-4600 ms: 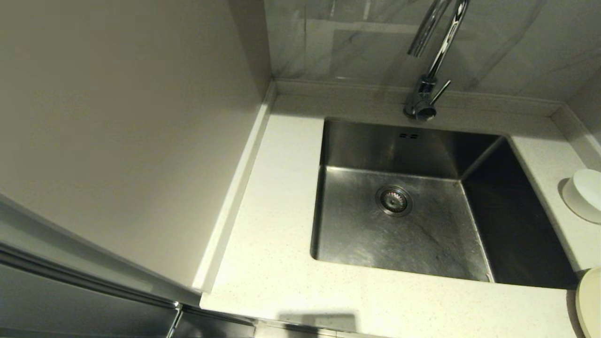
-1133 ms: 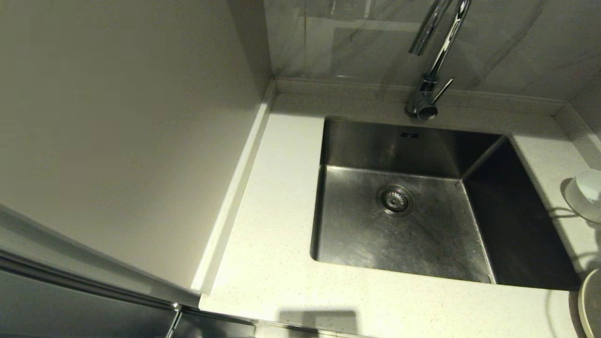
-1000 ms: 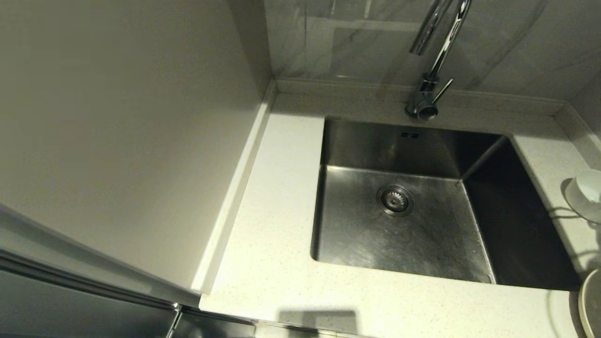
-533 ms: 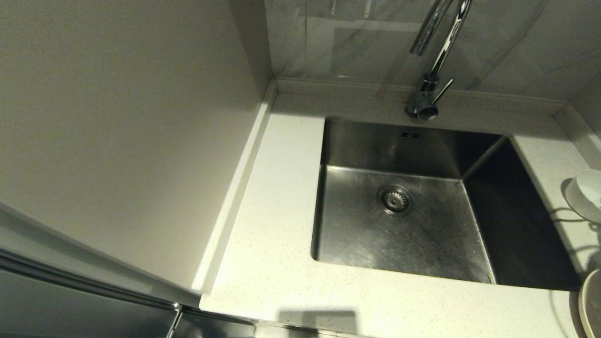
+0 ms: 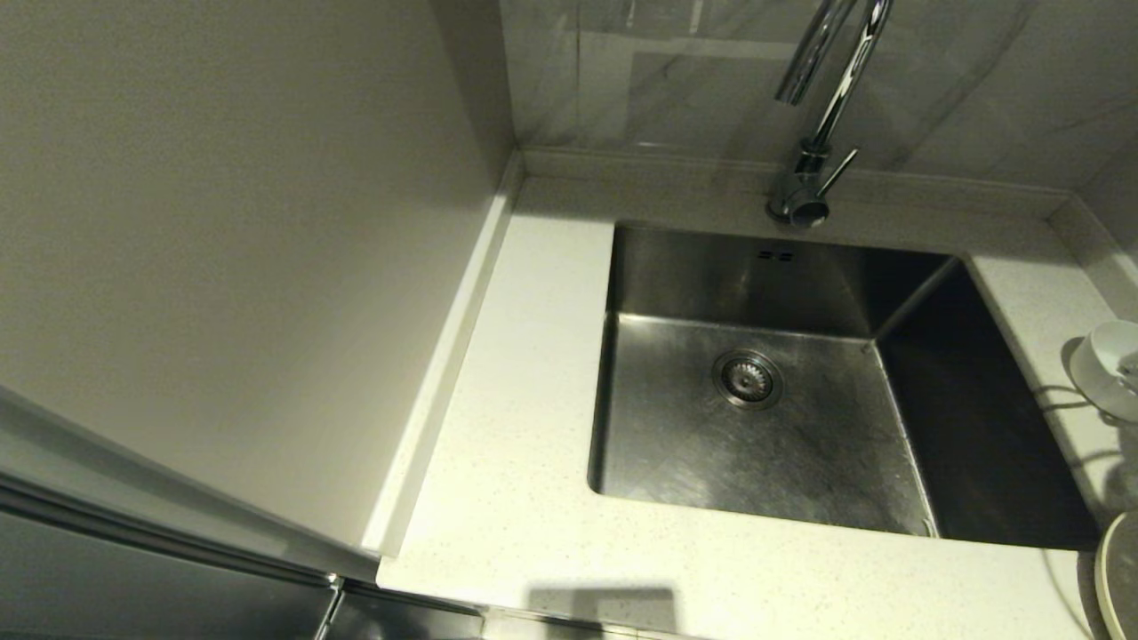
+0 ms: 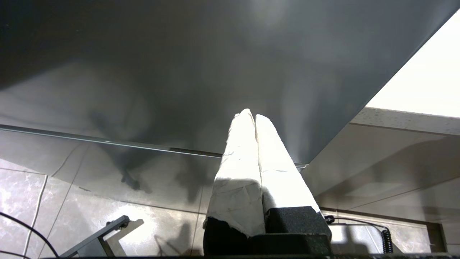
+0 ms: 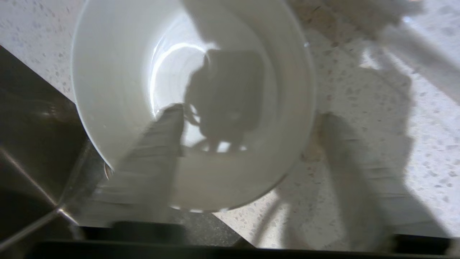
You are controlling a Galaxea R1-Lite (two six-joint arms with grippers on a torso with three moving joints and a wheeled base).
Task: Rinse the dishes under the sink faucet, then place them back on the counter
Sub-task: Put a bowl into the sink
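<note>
The small white bowl (image 5: 1107,366) stands on the counter (image 5: 524,498) right of the sink (image 5: 765,444), at the picture's edge. My right gripper (image 7: 251,113) is open and straddles the bowl (image 7: 143,72) rim: one finger (image 7: 154,154) reaches inside, the other finger (image 7: 352,172) is outside over the stone. The cream plate (image 5: 1118,578) peeks in at the near right corner. The chrome faucet (image 5: 813,133) rises behind the basin; no water runs. I cannot make out the spoon. My left gripper (image 6: 251,115) is shut and empty, parked low in front of the cabinet.
The drain strainer (image 5: 747,380) sits in the dry basin floor. A tall pale panel (image 5: 222,267) walls off the left side. The sink edge (image 7: 32,151) lies right beside the bowl. Below the left gripper are floor tiles (image 6: 90,194).
Arm shadows have spread over the counter beside the bowl, and a grey fingertip now shows on the bowl at the right edge. The left arm has not moved.
</note>
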